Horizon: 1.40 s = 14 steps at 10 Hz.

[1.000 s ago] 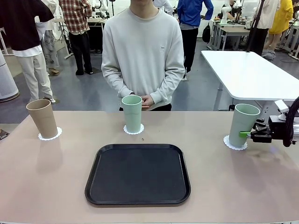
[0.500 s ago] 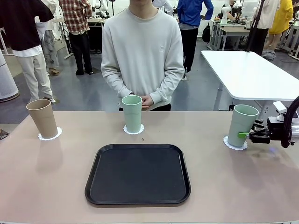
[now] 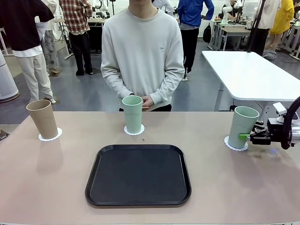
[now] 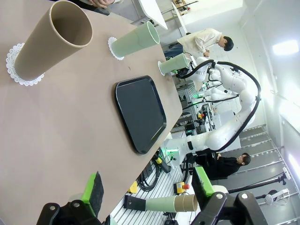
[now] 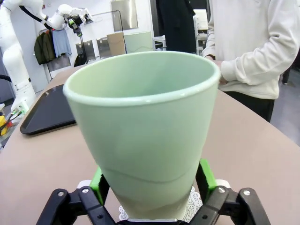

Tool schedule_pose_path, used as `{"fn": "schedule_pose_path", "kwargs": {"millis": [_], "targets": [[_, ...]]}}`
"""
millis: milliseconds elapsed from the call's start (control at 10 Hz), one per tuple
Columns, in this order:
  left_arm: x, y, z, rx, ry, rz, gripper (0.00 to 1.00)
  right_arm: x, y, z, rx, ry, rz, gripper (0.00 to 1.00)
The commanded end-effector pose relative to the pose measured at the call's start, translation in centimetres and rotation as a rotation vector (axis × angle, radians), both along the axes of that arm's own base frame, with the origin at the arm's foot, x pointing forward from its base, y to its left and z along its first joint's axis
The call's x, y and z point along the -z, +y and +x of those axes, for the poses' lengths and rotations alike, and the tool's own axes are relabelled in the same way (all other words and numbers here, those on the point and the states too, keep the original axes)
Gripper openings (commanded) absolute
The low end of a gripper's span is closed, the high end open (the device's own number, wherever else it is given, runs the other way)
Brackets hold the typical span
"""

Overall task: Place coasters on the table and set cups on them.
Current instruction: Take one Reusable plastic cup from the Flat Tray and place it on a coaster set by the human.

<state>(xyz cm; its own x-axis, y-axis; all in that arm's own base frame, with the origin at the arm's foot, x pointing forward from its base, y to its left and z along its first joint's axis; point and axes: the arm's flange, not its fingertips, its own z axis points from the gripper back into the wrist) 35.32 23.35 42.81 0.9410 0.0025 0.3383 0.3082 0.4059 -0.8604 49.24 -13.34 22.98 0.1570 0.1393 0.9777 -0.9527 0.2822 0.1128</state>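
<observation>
Beige table (image 3: 56, 178) carries three cups on coasters. Right gripper (image 5: 152, 180) straddles the right-hand mint cup (image 3: 243, 126) low down, green pads at its sides on its coaster (image 3: 229, 144); contact unclear. Left gripper (image 4: 147, 187) gapes, holding nothing.

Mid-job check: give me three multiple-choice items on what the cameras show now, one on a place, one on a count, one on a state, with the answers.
1. Where does the tan-brown cup stand?
A. On the coaster at the table's left end
B. On the black tray
C. On the white table

2. How many mint green cups are there?
A. One
B. Two
C. Three

3. What are the right gripper's fingers doing?
A. Spread wide, far from any cup
B. On either side of the right-hand green cup
C. Holding a coaster

Answers: 1 A, its base sits on that doily; 2 B, the middle cup and the right-hand one; 3 B, green pads flank the cup's base in the right wrist view.
</observation>
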Motion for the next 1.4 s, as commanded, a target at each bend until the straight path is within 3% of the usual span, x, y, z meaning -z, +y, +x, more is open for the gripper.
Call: {"fn": "schedule_pose_path", "kwargs": {"millis": [0,600,1300], "targets": [[-0.3,0.0,0.0,-0.007,0.0,-0.014,1.0,-0.3,0.2,0.4,0.005,0.024,-0.015,1.0],[-0.3,0.0,0.0,-0.007,0.0,-0.014,1.0,-0.2,-0.1,0.4,-0.007,-0.01,-0.037,1.0],[-0.3,0.0,0.0,-0.007,0.0,-0.014,1.0,0.2,-1.1,0.0,-0.002,0.007,-0.075,1.0]]}}
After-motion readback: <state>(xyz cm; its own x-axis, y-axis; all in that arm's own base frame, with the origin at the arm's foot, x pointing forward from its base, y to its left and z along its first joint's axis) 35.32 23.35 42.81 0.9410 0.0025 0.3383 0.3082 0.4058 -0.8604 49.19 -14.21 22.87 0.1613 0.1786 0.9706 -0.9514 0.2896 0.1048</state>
